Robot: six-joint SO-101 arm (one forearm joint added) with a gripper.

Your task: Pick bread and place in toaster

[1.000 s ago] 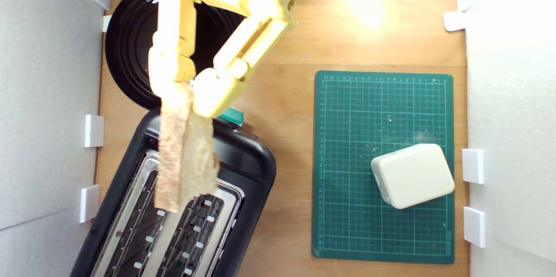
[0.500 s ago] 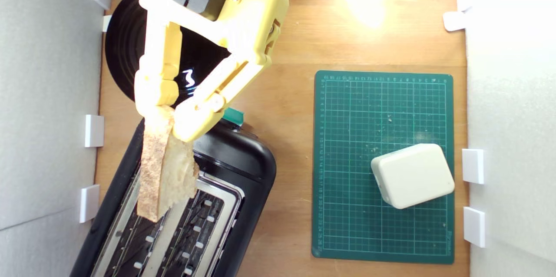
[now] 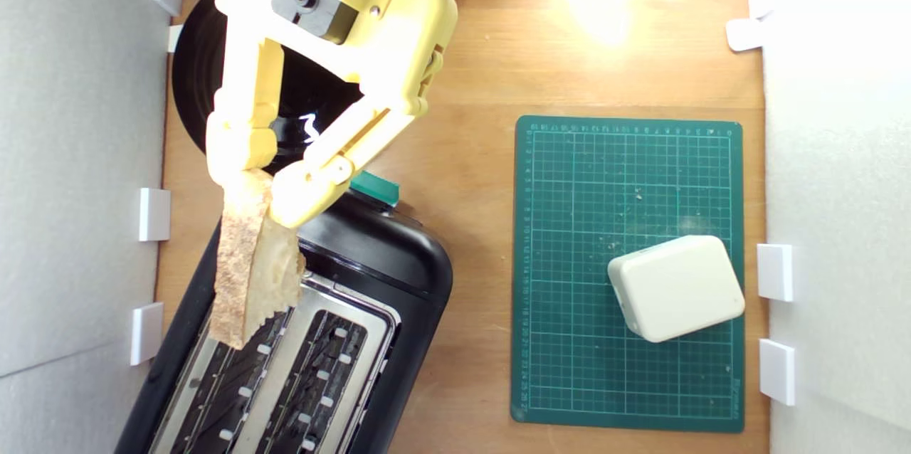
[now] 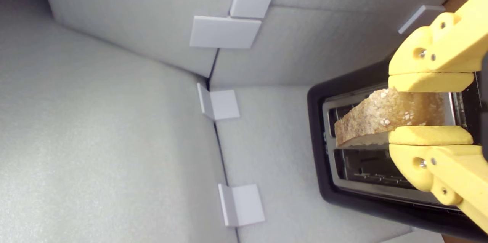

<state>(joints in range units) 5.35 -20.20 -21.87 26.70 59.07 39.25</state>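
My yellow gripper (image 3: pixel 255 183) is shut on the bread (image 3: pixel 250 269), a wedge slice with brown crust and pale crumb, held on edge above the toaster (image 3: pixel 398 262). The black toaster has a silver top plate, two long slots and a green lever knob (image 3: pixel 377 188). In the exterior view the slice hangs over the slot nearer that view's left, still above it. The wrist view shows the bread (image 4: pixel 385 115) pinched between both fingers of the gripper (image 4: pixel 431 109), with the toaster (image 4: pixel 316 128) and its open slots behind it.
A round black glossy plate (image 3: pixel 196 84) lies behind the toaster, partly under the arm. A green cutting mat (image 3: pixel 569 262) on the exterior view's right carries a white rounded block (image 3: pixel 676 288) and crumbs. White foam walls (image 3: pixel 71 155) with clips close in both sides.
The gripper has carried the bread toward the exterior view's left, from over the middle of the toaster to over its left slot. The slice stays gripped.
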